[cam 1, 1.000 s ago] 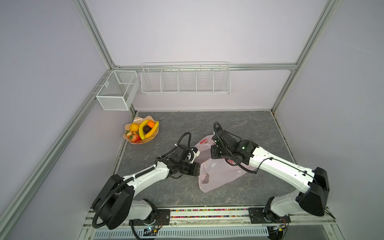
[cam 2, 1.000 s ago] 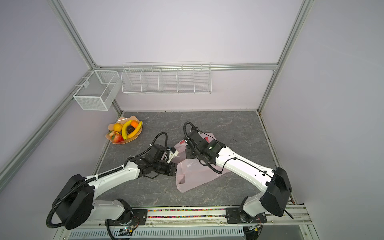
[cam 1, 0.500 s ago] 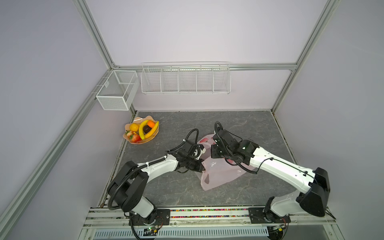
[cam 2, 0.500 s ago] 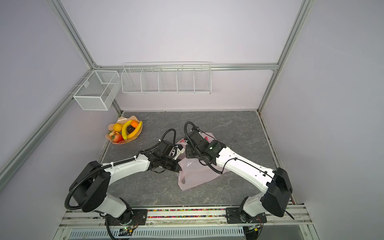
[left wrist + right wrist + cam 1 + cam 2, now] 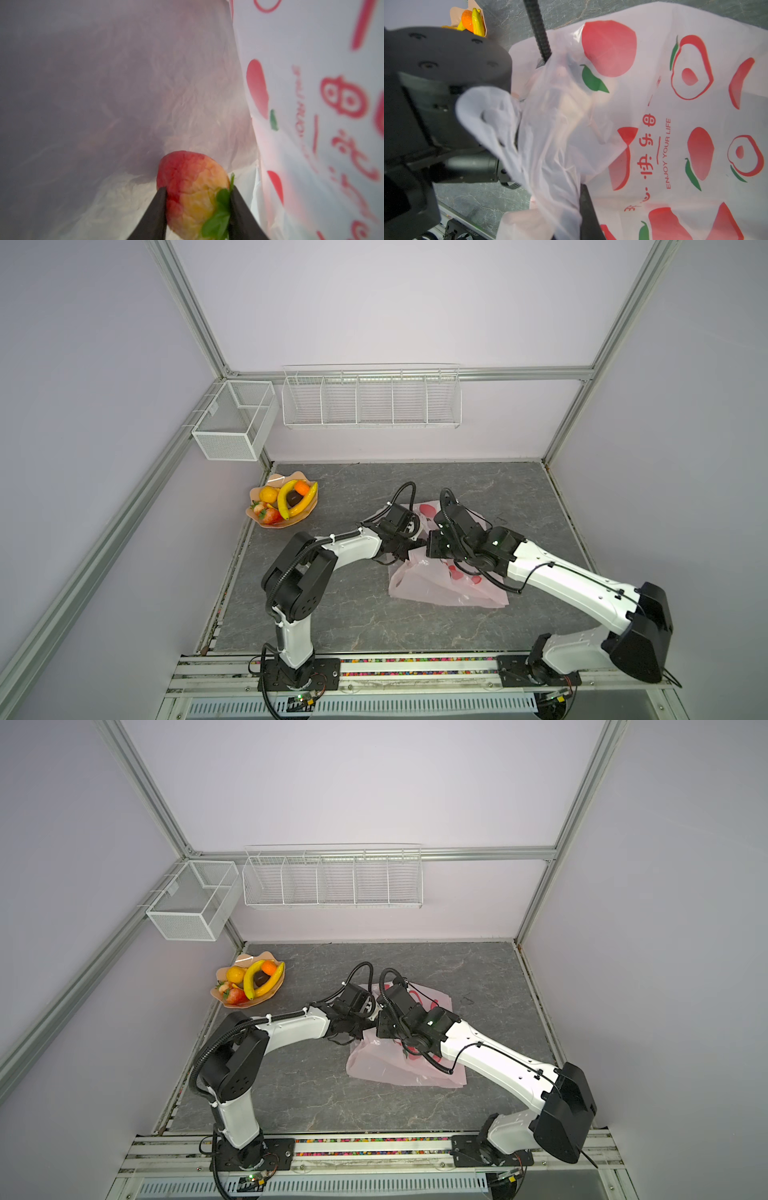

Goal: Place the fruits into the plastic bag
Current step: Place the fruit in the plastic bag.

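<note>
Now, a small red-and-yellow toy strawberry (image 5: 187, 172) is clamped between the jaws of the left gripper (image 5: 197, 188), inside a translucent pale pink plastic bag (image 5: 440, 591) printed with red fruit, spread near the middle of the grey marbled table (image 5: 332, 614). The bag's upper layer is pinched and raised by the closed right gripper (image 5: 581, 187), apparently so the mouth gapes. Other toy fruits (image 5: 286, 499) are heaped in a peach wavy-edged dish (image 5: 276, 480) at the table's far left corner.

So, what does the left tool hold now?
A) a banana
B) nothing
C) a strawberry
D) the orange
C: the left wrist view shows the left tool shut on a red and yellow strawberry with green leaves, inside the bag.
</note>
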### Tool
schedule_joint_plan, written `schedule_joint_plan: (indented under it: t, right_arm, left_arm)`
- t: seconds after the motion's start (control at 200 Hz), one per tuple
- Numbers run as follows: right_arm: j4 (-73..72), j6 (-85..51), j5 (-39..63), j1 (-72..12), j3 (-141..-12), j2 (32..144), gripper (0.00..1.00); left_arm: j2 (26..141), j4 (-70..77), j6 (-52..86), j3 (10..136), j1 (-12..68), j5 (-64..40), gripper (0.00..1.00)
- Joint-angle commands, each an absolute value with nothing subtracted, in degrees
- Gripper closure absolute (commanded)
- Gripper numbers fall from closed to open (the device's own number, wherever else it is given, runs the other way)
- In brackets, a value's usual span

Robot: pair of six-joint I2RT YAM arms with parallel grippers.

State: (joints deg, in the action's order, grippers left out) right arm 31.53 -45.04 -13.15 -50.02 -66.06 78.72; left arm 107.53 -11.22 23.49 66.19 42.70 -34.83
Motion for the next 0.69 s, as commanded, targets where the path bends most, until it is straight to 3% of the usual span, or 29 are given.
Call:
schedule_joint_plan:
  t: [0.0,0.24,0.4,0.54,0.69]
  right_arm:
    - [29.67,-47.26,-11.77,-48.9,-63.82,76.68,0.94]
    - [26.98,-48.11,-9.46,-45.74,-59.56,74.24,0.94]
    - [25.97,-48.34,-7.87,-43.86,-57.84,73.22,0.94]
    - [25.66,-48.36,-7.22,-43.01,-57.26,72.69,0.94]
    - [26.01,-48.02,-6.68,-42.24,-57.13,72.1,0.94]
  left_arm:
    - [109.48,-7.58,25.47,69.18,44.02,-37.61,0.83]
    - [112.87,-5.1,28.13,70.77,46.16,-40.14,0.74]
    - [114.77,-4.74,29.8,72.0,47.32,-40.26,0.62]
    - [114.38,-2.87,32.05,71.63,47.42,-39.52,0.39]
    - [112.37,-4.81,32.43,71.79,47.45,-37.53,0.27]
